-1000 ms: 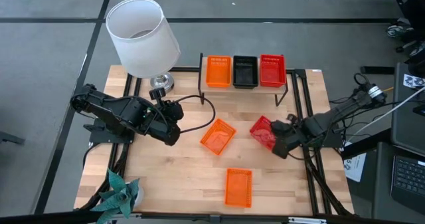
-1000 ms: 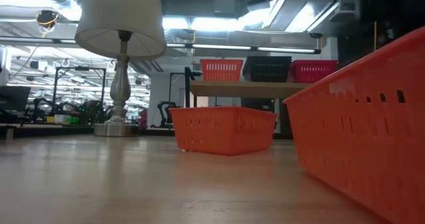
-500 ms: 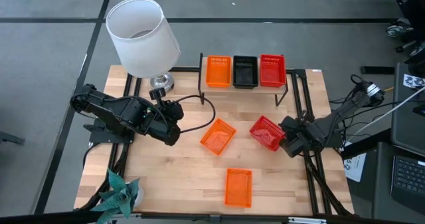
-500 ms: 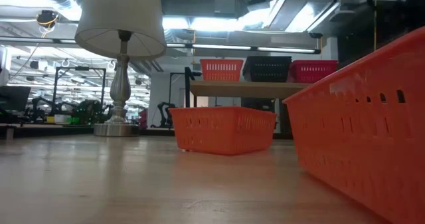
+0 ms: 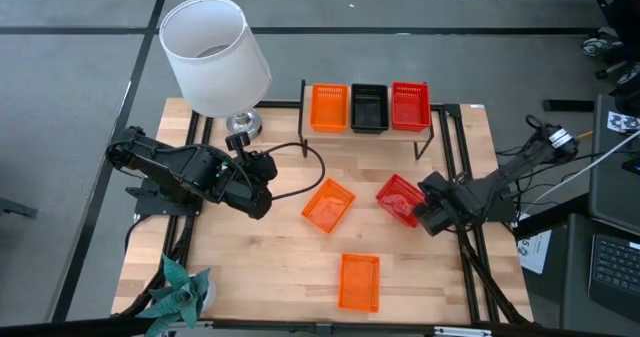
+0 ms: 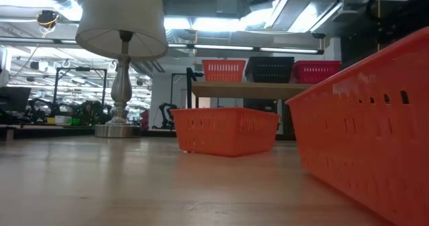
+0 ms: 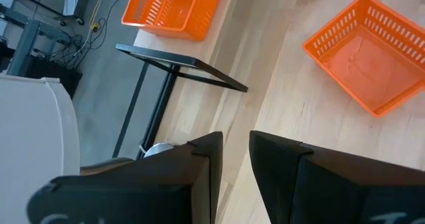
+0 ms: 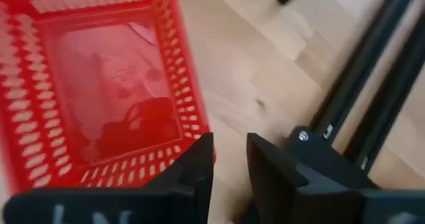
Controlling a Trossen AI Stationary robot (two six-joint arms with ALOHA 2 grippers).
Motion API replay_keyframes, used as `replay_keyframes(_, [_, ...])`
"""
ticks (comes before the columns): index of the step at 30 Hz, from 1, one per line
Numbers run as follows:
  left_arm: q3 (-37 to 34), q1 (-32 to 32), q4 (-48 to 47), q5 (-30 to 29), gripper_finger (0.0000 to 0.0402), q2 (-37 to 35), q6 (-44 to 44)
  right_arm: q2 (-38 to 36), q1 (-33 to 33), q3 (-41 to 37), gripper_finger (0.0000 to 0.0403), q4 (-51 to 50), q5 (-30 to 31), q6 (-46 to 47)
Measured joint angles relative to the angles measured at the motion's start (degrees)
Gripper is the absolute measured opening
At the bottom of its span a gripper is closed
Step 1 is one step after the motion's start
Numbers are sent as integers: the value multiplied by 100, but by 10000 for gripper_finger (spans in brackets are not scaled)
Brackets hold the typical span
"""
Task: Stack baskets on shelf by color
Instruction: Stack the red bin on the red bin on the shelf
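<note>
Looking down from the high view, the right gripper (image 5: 428, 209) sits at the outer edge of a loose red basket (image 5: 398, 198), but its own dark body covers the fingertips, so contact cannot be judged there. The right wrist view fills that gap: two dark fingers (image 8: 196, 165) stand a narrow slot apart with only bare wood between them, and the red basket's (image 8: 99, 91) corner lies just beside one finger, seemingly not gripped, though the picture is soft at that spot.

The left gripper (image 5: 262, 189) waits well away on the other side of the table; the left wrist view shows its fingers (image 7: 211, 159) slightly parted and holding nothing, with an orange basket (image 7: 372, 61) ahead of them and the shelf's (image 7: 186, 68) black leg beyond.

Only the high view gives the whole layout: the shelf (image 5: 368, 129) carries an orange, a black and a red basket side by side, far beyond the right gripper; a tilted orange basket (image 5: 328, 204) lies between the two grippers, and another orange basket (image 5: 360, 281) rests near the table's front edge. The low view is half blocked by that near orange basket (image 6: 365, 129), cut off at the frame, and shows neither gripper.
</note>
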Motion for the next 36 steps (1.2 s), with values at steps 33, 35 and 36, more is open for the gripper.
replay_keyframes(33, [0, 0, -7, 0, 69, 20, -1, 1658, -1249, 803, 84, 2043, -1005, -3349])
replay_keyframes(35, [0, 0, -7, 0, 69, 20, -1, 1658, -1105, 905, 84, 2108, -1139, -4137])
replay_keyframes(36, [0, -1, -7, 0, 69, 20, 0, 1658, -1025, 923, 84, 2159, -1200, -4574])
